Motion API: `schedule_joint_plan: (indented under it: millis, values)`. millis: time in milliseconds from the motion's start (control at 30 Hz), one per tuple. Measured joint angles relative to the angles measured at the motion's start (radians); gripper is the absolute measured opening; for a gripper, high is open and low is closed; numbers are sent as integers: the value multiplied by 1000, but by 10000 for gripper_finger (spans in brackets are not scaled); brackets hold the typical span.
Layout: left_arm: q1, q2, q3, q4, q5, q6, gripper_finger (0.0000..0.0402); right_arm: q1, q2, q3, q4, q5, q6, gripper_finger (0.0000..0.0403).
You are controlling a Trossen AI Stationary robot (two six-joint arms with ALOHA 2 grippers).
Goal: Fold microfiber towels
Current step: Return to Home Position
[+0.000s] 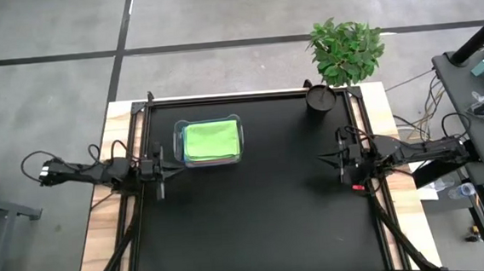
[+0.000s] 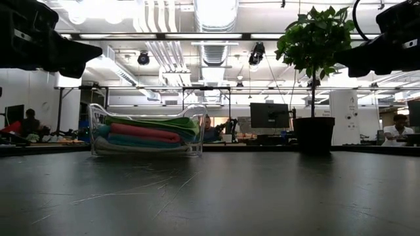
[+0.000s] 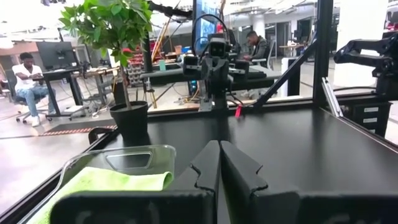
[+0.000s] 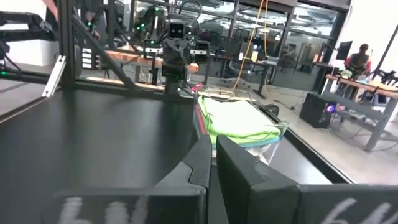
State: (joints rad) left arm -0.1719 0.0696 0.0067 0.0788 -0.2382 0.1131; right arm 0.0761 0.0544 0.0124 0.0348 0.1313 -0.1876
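Towels (image 2: 146, 134): folded and stacked inside the clear tub (image 1: 178, 130), which sits on the far-left part of the table (image 1: 265, 228). The green towel (image 1: 212, 142) is on top. The low view shows a pink layer under it, then blue, then a pale one at the bottom. The stack reaches about the tub's rim.

Left gripper (image 1: 166, 166): at the table's left edge, just left of the tub, held above the surface. Fingers pressed together, holding nothing.

Right gripper (image 1: 329, 156): at the right edge, well apart from the tub, facing the left one across the table. Fingers closed to a thin slit, holding nothing.

Surface: black mat with fine scratches in the low view, pale wood showing along both sides, black frame rails at the edges. A potted plant (image 1: 345, 50) in a black pot stands at the far-right corner.

Room: grey concrete floor (image 1: 42, 90) crossed by dark lines. Open workshop beyond with white ducts and strip lights overhead, monitors and desks. One person (image 3: 28, 74) is seated at a desk and another person (image 4: 359, 62) sits farther off
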Motion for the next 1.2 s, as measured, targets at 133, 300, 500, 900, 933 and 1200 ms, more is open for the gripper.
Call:
schedule_joint_plan:
  millis: [133, 300, 500, 900, 933, 1200]
  values:
    - [0, 10, 0, 0, -1, 0, 0, 0, 0, 0, 0, 0, 50, 18]
    - [0, 19, -1, 0, -1, -1, 0, 0, 0, 0, 0, 0, 135, 18]
    - [0, 21, -1, 0, -2, -1, 0, 0, 0, 0, 1, 0, 196, 18]
    - [0, 22, -2, 1, -2, -1, 0, 0, 0, -1, 1, 0, 196, 18]
    - [0, 21, -2, 1, -2, -1, 0, 0, 0, -1, 1, 0, 196, 18]
    - [0, 21, -2, 1, -2, -1, 0, 0, 0, -2, 1, 0, 196, 18]
